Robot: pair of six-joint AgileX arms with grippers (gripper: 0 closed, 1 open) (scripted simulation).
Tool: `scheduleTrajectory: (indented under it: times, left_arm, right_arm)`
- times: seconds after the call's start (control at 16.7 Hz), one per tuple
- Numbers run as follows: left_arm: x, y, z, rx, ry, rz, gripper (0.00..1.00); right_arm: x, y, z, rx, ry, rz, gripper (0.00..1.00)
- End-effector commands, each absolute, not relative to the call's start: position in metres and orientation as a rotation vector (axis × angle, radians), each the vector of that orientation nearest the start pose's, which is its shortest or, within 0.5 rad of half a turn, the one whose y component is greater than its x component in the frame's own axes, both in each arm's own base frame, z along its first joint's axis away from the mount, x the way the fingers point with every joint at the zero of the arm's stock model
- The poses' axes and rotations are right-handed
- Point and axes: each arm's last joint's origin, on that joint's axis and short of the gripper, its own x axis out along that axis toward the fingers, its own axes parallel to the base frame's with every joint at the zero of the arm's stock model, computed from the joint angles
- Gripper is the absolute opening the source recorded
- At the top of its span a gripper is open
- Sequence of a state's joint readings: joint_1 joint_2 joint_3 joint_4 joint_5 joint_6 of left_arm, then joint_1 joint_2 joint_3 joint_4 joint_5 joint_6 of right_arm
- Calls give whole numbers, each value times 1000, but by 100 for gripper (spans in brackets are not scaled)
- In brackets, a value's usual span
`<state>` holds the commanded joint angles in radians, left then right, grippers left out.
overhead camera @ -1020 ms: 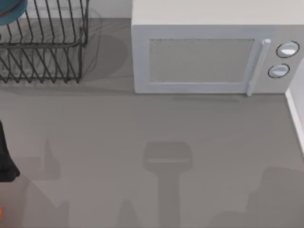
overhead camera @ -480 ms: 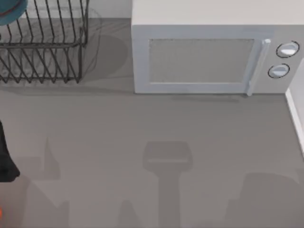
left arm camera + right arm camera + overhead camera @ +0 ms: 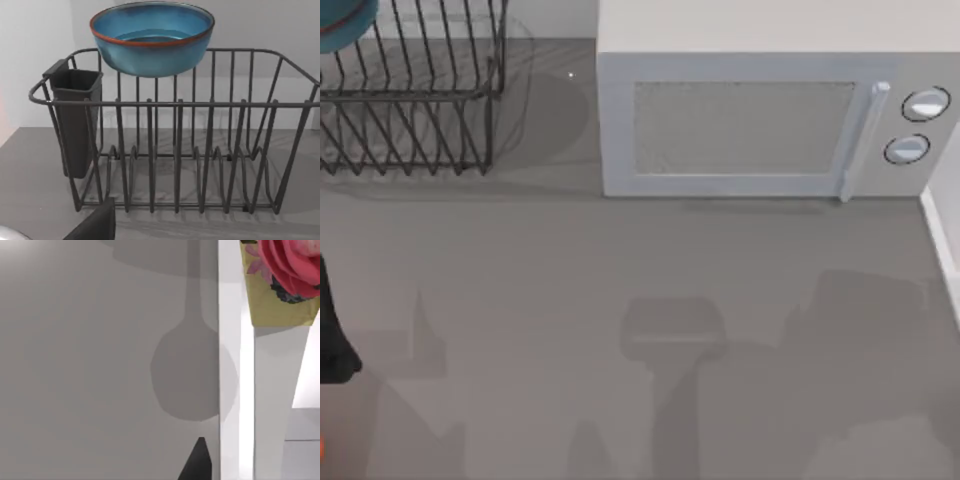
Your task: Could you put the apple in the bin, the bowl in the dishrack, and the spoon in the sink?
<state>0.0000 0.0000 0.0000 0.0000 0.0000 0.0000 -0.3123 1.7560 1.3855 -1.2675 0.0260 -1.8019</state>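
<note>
A: What is on the left of the grey table (image 3: 570, 260)?

B: At the far left stands the black wire dishrack (image 3: 415, 110). The teal-blue bowl (image 3: 342, 25) with its reddish-brown rim is at the rack's far left corner. The left wrist view faces the rack side-on. There the bowl (image 3: 152, 40) is upright and high up at the top rail on the side away from the camera. A dark cutlery cup (image 3: 75, 120) hangs on one end of the rack (image 3: 200, 150).

A: And the left arm?

B: A black part of the left arm (image 3: 330, 330) shows at the left edge, nearer than the rack. A dark piece of the left gripper (image 3: 95, 225) is in front of the rack, well apart from the bowl. Whether its jaws are wide or narrow cannot be told. A small orange-red sliver (image 3: 322, 448) sits at the near left edge, too cut off to identify.

A: What lies to the right?

B: A white microwave (image 3: 750, 130) stands at the far middle, with its door closed. A white raised edge (image 3: 942, 250) runs along the right side.

A: The right gripper?

B: A dark tip of the right gripper (image 3: 197, 462) is above the table beside that white edge (image 3: 230, 365). A spoon-shaped shadow (image 3: 187, 375) falls on the table there. Its jaws cannot be judged. Beyond the edge is a flower-patterned surface (image 3: 280, 275).
</note>
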Motion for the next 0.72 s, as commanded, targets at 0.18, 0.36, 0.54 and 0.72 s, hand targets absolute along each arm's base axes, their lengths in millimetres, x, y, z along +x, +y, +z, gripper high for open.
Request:
scheduleTrajectory:
  times: [0.18,0.36,0.54,0.72]
  left_arm:
    - [106,-1,160,0,0,0,100]
    - [106,-1,160,0,0,0,100]
    - [106,-1,160,0,0,0,100]
    - [106,-1,160,0,0,0,100]
  right_arm:
    - [359,-99,236,-1134,1298,1201,0]
    - [412,-97,237,-1146,1288,1186,0]
    - [453,-89,229,-1152,1280,1165,0]
    - [480,-78,215,-1152,1275,1141,0]
